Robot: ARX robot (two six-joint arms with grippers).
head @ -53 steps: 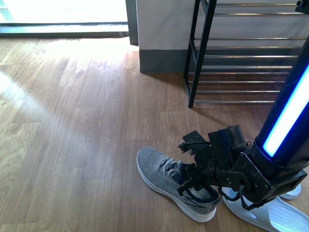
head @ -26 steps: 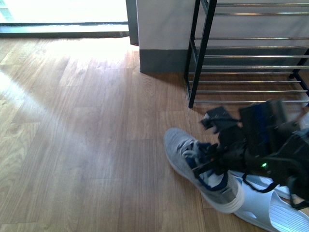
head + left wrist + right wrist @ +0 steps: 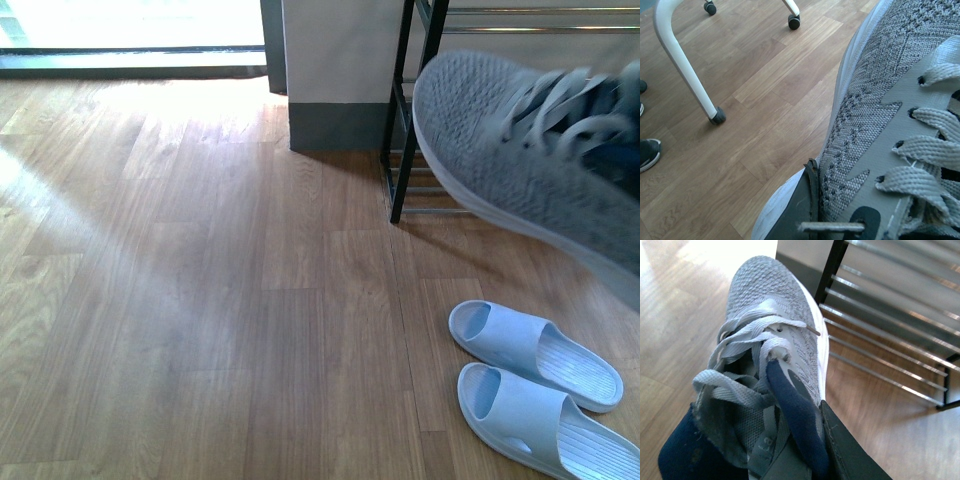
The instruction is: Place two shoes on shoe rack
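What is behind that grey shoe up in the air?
The rack: its black upright and a few chrome rods show beside the shoe. The shoe covers most of the lower shelves, so anything on them is hidden.

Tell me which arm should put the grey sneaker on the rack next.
Right. The right gripper holds the grey sneaker aloft, toe toward the shoe rack. The left wrist view shows floor and a white leg, no rack.

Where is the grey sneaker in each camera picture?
Front view: grey sneaker upper right, in the air before the shoe rack.
Left wrist view: a grey sneaker close up, filling half the picture; same shoe or its twin, unclear.
Right wrist view: close up, toe toward the rack.
Shared: rack in front and right wrist views; wood floor in all.
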